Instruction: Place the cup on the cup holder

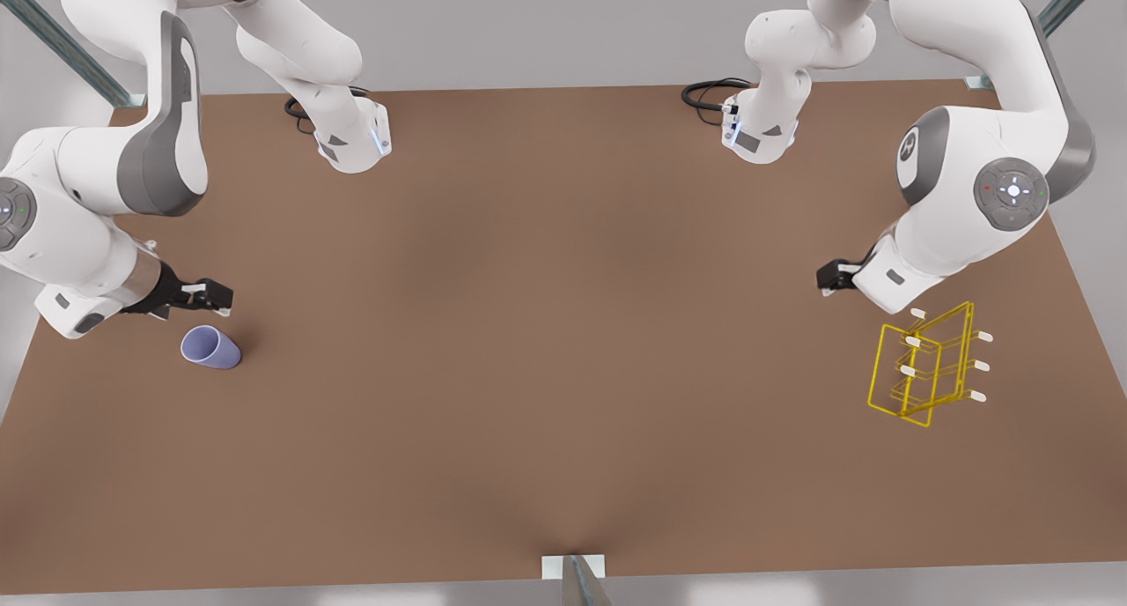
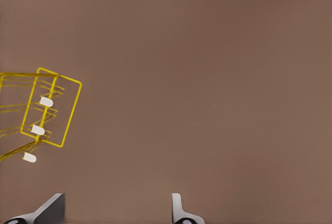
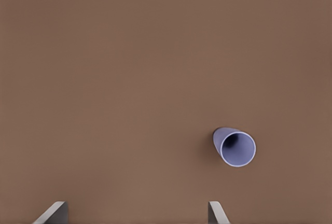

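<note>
The lavender-blue cup [image 1: 210, 348] rests on the brown table [image 1: 546, 342] at the front view's left, its open mouth turned toward the camera. My right gripper [image 1: 211, 296] hovers just behind it, open and holding nothing. In the right wrist view the cup [image 3: 234, 147] lies ahead and to one side of the right gripper [image 3: 136, 211]. The yellow wire cup holder [image 1: 924, 368] with white-tipped pegs stands at the front view's right. My left gripper [image 1: 828, 278] is open beside it, apart from it; the left wrist view has the cup holder [image 2: 49, 112] off to the side of the left gripper [image 2: 116, 206].
Both arm bases [image 1: 352, 144] [image 1: 759, 135] stand at the table's far edge with black cables. A metal bracket [image 1: 574, 572] sits at the near edge. Bare tabletop spans the wide stretch between cup and holder.
</note>
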